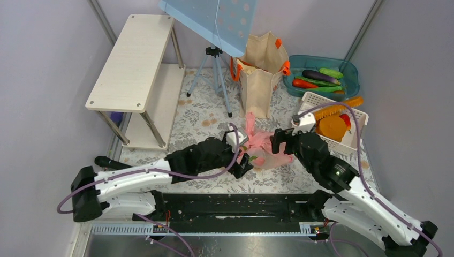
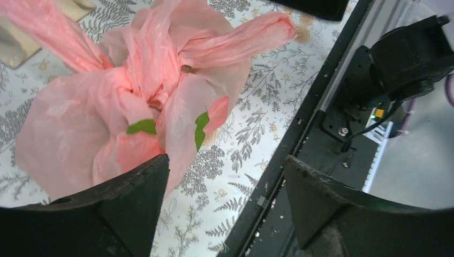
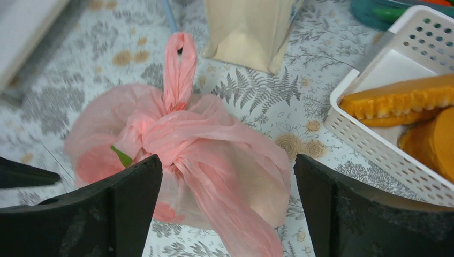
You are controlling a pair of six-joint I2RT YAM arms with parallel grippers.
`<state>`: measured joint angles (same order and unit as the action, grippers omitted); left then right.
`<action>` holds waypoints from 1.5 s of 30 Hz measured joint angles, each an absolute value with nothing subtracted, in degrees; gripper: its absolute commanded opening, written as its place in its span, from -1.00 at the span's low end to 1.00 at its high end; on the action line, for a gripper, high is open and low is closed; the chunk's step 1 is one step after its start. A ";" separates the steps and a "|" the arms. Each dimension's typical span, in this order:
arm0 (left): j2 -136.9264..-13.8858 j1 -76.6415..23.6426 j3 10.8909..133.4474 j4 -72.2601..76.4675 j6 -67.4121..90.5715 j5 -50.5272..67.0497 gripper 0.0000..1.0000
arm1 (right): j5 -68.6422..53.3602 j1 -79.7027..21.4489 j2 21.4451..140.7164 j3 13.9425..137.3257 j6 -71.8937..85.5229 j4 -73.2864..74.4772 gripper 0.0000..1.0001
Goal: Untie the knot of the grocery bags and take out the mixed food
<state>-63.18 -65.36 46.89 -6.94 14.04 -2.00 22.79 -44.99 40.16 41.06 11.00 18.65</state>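
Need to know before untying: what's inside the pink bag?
Through the pink bag, green leafy bits show. The knot is still tied; reddish-pink shapes show too, but everything else inside is hidden by the plastic.

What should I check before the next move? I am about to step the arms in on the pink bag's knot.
1. Knot still tied: ok, handles remain twisted together.
2. Pink bag on the table between both arms: ok.
3. Left gripper empty, jaws apart: ok.
4. Right gripper empty, jaws apart: ok.
5. Right gripper centred over the knot: no, the knot is left of centre in the right wrist view.
6. Food inside: cannot tell beyond green and reddish-pink bits showing through the plastic.
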 measured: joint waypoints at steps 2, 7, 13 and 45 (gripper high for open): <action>-65.12 -66.67 46.87 -4.64 13.02 -3.07 0.36 | 25.08 -44.99 37.30 40.73 14.44 19.09 0.99; -72.12 -67.00 47.07 0.95 8.62 -7.64 0.20 | 28.18 -44.99 30.06 36.56 20.73 19.29 0.99; -78.46 -67.00 47.99 2.33 5.52 -10.98 0.04 | 28.97 -44.99 27.97 34.74 23.66 21.19 0.99; -79.29 -68.16 39.92 12.67 8.82 -18.52 -1.00 | 23.86 -51.70 58.70 38.02 30.37 6.74 0.10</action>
